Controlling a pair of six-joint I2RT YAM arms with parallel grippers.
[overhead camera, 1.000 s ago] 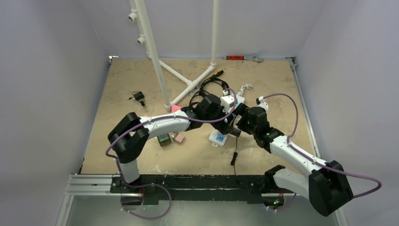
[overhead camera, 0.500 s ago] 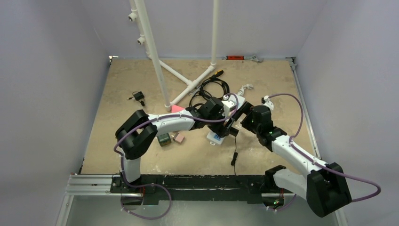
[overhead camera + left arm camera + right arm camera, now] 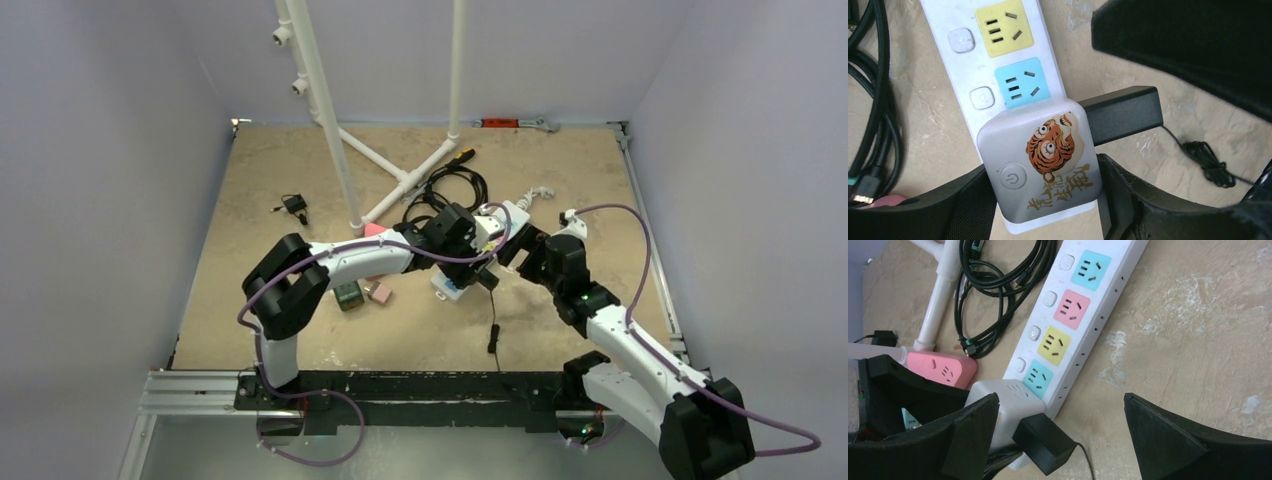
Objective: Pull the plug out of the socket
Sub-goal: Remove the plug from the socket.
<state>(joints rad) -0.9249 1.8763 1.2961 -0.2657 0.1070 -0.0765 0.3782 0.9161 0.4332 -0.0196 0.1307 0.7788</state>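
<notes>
Both arms have closed in on the power strip (image 3: 1083, 315), my left claw (image 3: 1043, 200) clamping the tiger-print socket cube (image 3: 1040, 160) at the strip's end, so I centre my gaping right claw (image 3: 1059, 399) on the black plug (image 3: 1043, 442) jutting sideways at that end and pull straight.

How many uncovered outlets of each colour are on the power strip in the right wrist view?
Blue outlets: 2
Pink outlet: 1
Yellow outlet: 1
Total: 4
</notes>
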